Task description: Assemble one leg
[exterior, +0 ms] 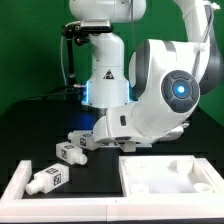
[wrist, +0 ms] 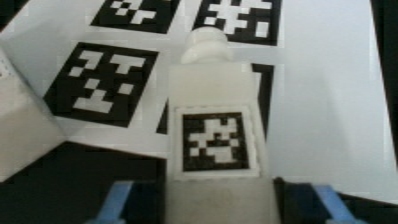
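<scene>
In the wrist view a white leg [wrist: 217,105] lies flat over the marker board [wrist: 45,45], its narrow round stub pointing away from the gripper and a square tag on its blocky end. My gripper [wrist: 221,205] is closed on the blocky end. There is a blue fingertip on each side of the leg. In the exterior view three more legs [exterior: 68,152] [exterior: 47,180] lie on the black table. The gripper there is hidden behind the arm's white body.
The large white tray-like part [exterior: 150,182] lies at the exterior view's lower right. A white rim piece [exterior: 14,186] sits at the lower left. The arm's bulky links [exterior: 160,95] hang low over the table's middle.
</scene>
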Controlling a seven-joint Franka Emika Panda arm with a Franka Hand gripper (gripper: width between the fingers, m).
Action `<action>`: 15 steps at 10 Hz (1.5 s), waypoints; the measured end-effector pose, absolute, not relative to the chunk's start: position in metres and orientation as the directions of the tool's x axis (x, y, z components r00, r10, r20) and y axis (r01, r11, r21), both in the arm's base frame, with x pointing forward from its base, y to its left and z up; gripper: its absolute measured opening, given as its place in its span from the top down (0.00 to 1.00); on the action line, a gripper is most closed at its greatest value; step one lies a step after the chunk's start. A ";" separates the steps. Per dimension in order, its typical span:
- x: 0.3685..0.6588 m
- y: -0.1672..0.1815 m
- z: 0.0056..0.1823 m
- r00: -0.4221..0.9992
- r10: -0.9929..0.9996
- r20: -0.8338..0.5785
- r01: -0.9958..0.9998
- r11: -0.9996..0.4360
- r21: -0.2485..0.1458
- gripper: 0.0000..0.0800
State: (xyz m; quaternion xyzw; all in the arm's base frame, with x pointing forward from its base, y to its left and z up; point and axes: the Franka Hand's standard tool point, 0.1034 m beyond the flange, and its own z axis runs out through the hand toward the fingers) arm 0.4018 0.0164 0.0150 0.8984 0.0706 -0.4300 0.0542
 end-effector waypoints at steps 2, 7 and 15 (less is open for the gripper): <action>0.434 0.014 0.040 0.639 0.082 -0.765 0.161 -0.987 0.028 0.64; 0.492 0.023 0.078 0.709 0.110 -0.697 0.200 -0.979 0.049 0.64; 0.583 0.054 0.143 0.941 0.049 -0.335 0.048 -0.999 -0.010 0.64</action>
